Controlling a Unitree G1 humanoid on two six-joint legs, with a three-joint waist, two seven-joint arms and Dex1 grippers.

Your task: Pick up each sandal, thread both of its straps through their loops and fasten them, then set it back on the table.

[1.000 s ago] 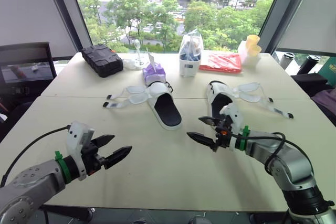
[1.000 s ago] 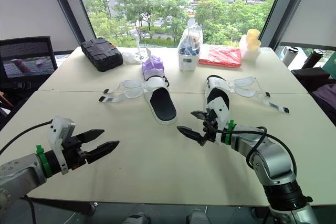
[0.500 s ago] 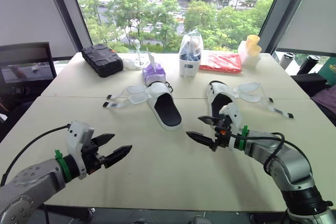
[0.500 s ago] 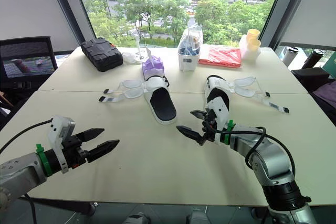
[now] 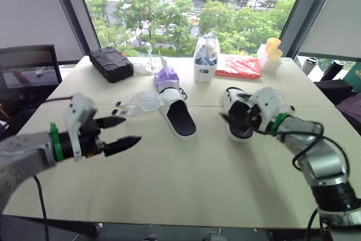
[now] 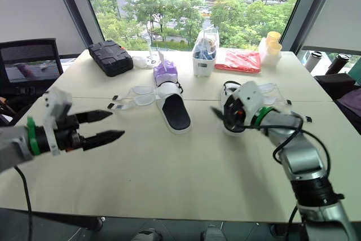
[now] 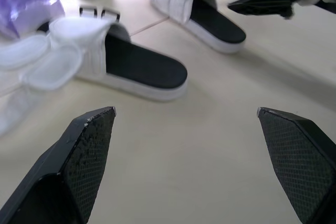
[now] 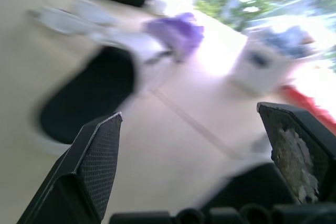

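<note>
A pale cream table is filling the lower two-thirds of the head view, made of two tops meeting at a seam that is running across the middle of the frame. Behind it, along the top, a wide window is showing green trees and a road. At the far edge of the table a black case, a purple tissue pack, a white tub with a bag, a red packet and yellow cups are standing in a row. A dark chair is sitting at the left edge.

The left sandal is lying flat near the centre, its straps spreading unfastened toward the left. The right sandal is lying flat right of centre.

The left gripper is hovering above bare table at centre-left, jaws apart, well clear of the left sandal. The right gripper is hanging just over the right sandal, jaws spread wide and gripping nothing.
</note>
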